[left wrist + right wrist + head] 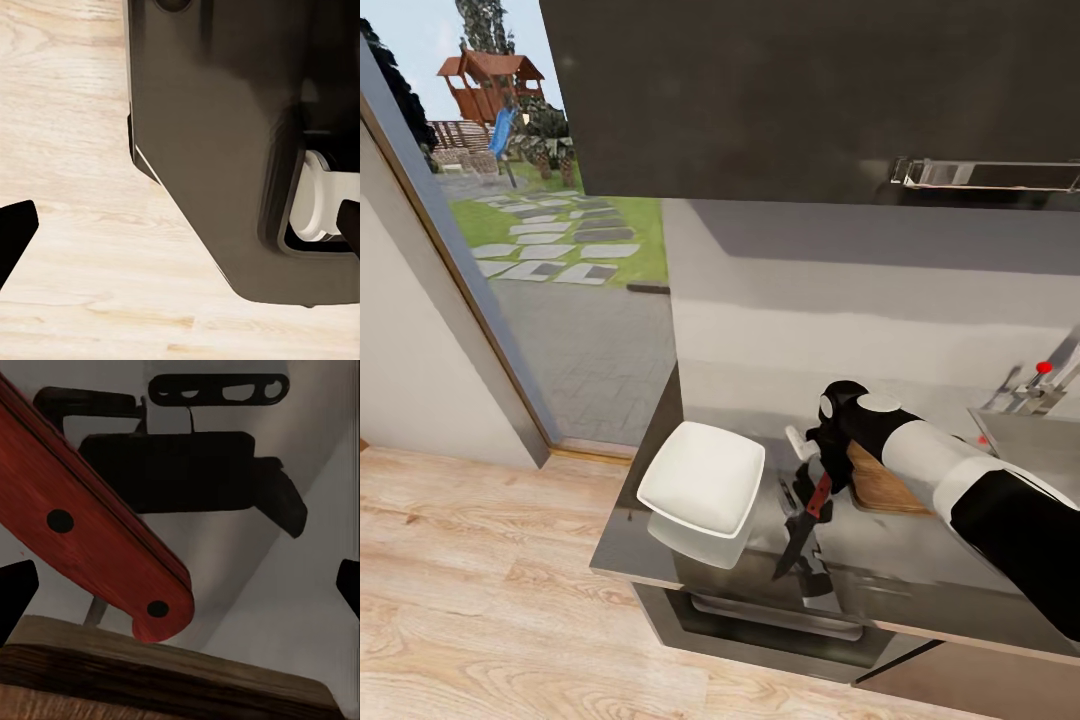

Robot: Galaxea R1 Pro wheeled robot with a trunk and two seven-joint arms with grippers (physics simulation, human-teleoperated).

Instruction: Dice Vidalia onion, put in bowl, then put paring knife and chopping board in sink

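Right hand (815,470): reaches over the surface from the sink side; the red handle lies between its fingers, but whether they are clamped on it I cannot tell.
Paring knife (805,520): red handle at the right hand, dark blade slanting down from it toward the front edge of the surface; the right wrist view shows the riveted handle (97,547) close up, crossing above the board's edge.
Chopping board (875,485): flat on the surface, just behind the right hand, mostly hidden by the forearm; its edge (150,682) lies beneath the knife handle.
Bowl (702,478): white, squarish, beside the right hand on the side away from the sink, near the surface's end.
Surface (920,560): grey, glossy, mirroring bowl and knife.
Sink (1030,435): beyond the forearm, with the red-knobbed tap (1040,385).
Left hand (180,225): fingertips well apart, holding nothing, over the wood floor (75,225) beside my own dark base (217,127).
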